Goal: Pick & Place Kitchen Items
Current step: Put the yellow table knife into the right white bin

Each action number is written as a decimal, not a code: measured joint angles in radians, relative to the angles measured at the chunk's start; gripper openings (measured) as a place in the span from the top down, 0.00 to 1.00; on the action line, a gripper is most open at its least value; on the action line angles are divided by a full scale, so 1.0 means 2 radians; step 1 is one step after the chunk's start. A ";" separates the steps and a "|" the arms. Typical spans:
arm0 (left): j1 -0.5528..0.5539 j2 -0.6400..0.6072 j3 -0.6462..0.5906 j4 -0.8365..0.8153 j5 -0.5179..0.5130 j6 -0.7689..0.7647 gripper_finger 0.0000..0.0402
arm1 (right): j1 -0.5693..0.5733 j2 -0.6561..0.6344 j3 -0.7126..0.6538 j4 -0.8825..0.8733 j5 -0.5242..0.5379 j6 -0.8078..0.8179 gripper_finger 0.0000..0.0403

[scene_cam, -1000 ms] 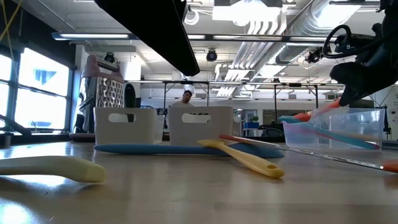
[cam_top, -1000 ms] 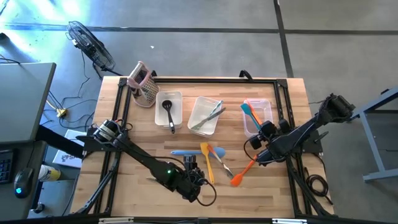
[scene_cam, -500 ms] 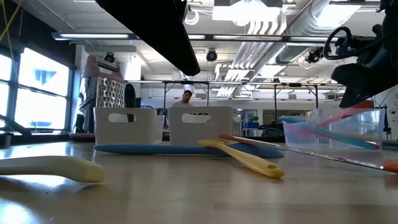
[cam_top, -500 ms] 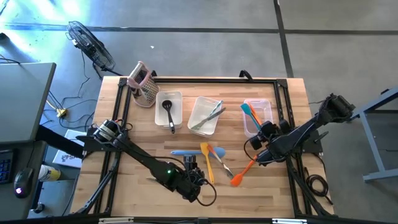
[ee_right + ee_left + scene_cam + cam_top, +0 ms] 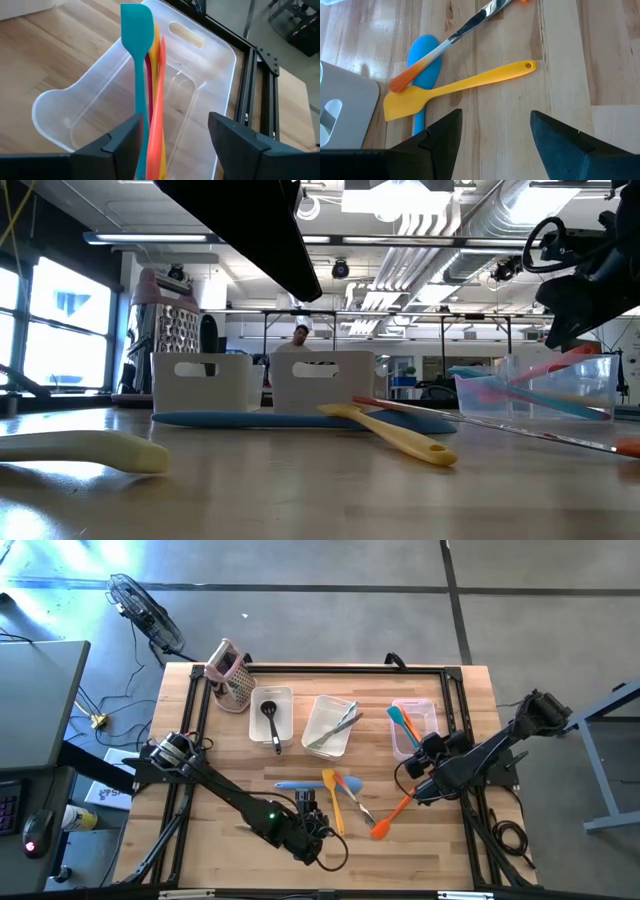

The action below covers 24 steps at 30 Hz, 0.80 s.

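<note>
Right gripper (image 5: 428, 753) open over the right-hand bin (image 5: 432, 708), spatulas lying inside

Its fingers stand apart, just above the teal spatula (image 5: 138, 60) with red and orange ones against it; their handle ends are cut off. The left gripper (image 5: 495, 131), also spread, hovers near the yellow spatula (image 5: 460, 86), which crosses the blue spatula (image 5: 422, 82) on the table (image 5: 200, 840)

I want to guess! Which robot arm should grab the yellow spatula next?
Probably the left: its open gripper hovers right by the yellow spatula, while the right gripper is over the bin.
</note>
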<state>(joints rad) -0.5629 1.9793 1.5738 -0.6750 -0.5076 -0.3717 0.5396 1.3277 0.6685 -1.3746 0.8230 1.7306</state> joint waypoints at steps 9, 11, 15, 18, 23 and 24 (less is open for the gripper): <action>0.000 0.000 0.000 0.000 0.000 0.000 0.43 | -0.011 -0.004 0.000 -0.010 0.002 -0.004 0.52; 0.000 0.000 0.000 0.000 0.000 0.000 0.43 | -0.014 -0.004 0.000 -0.019 0.003 -0.004 0.54; 0.000 0.000 0.000 0.000 0.000 0.000 0.43 | -0.016 -0.010 0.001 -0.034 0.005 -0.003 0.56; 0.000 0.000 0.000 0.000 0.001 -0.001 0.43 | -0.015 -0.019 0.013 -0.045 0.012 -0.003 0.60; 0.000 0.000 0.000 0.002 0.001 0.000 0.43 | 0.000 -0.033 0.052 -0.059 0.049 -0.007 0.71; 0.000 0.000 0.000 0.002 0.001 0.000 0.43 | 0.004 -0.036 0.061 -0.058 0.059 -0.013 0.73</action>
<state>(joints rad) -0.5629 1.9789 1.5736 -0.6720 -0.5063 -0.3725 0.5480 1.2555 0.7900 -1.4907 0.9407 1.7051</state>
